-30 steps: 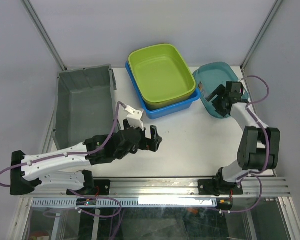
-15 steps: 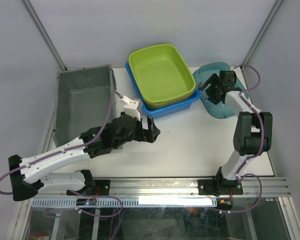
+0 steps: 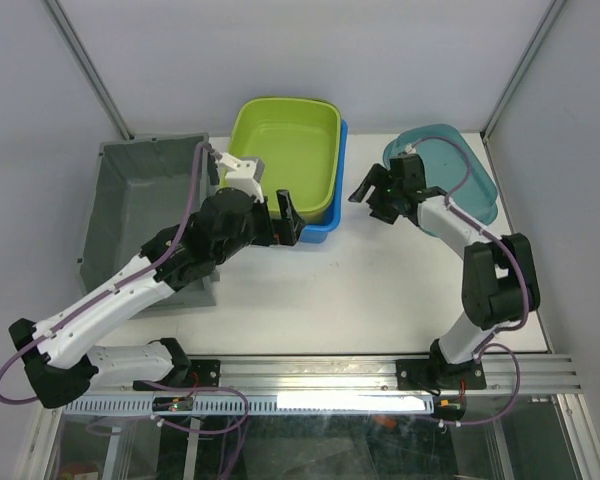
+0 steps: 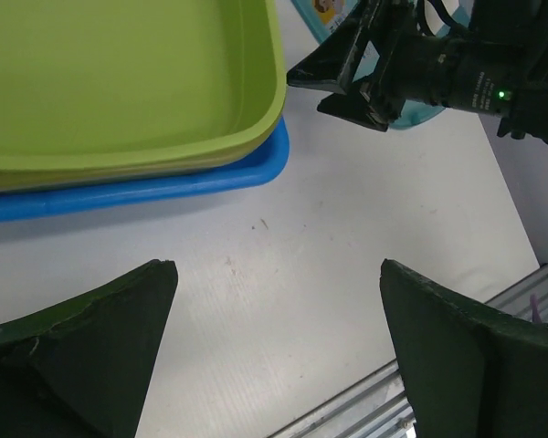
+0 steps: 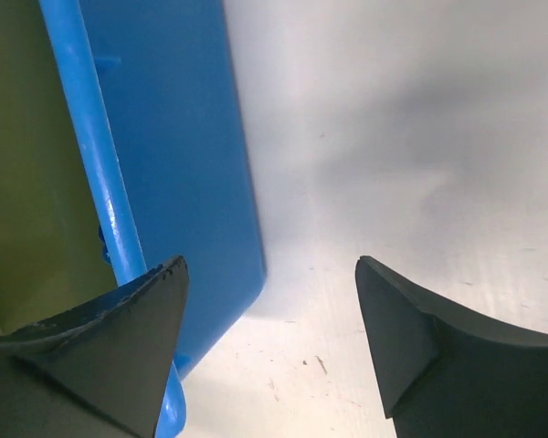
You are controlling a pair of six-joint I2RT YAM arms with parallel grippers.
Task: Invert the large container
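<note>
Before judging progress, locate the large container (image 3: 130, 205): grey, open-topped, biggest vessel in view (hence taken here as the task's object), set at the left of the table (image 3: 400, 290). Standing upright, mouth up, interior bare as far as visible. Not tipped, not lifted, not gripped.

Check the left gripper (image 3: 292, 217): jaws spread wide, holding nothing. Positioned just beside the near end of the blue tub (image 3: 317, 228), with only bare table between the fingers in the left wrist view. Note the left arm (image 3: 150, 280) crossing above the grey container's right wall in the top view; contact there impossible to confirm.

Check the right gripper (image 3: 368, 203): likewise wide open and empty. Held close to the blue tub's right side, between that tub and the teal container (image 3: 470, 175). In the right wrist view, blue wall and rim just beside one finger, not enclosed.

Observe the green tub (image 3: 285, 165) nested inside the blue one, also upright.

Rate completion as nil: no grasp made, no inversion begun. Remaining, by estimate: bring a gripper to the grey rim, close on a wall, lift and roll through a half turn, set down mouth-first, release. Expect awkward handling owing to bulk and thin walls; consider both arms.
</note>
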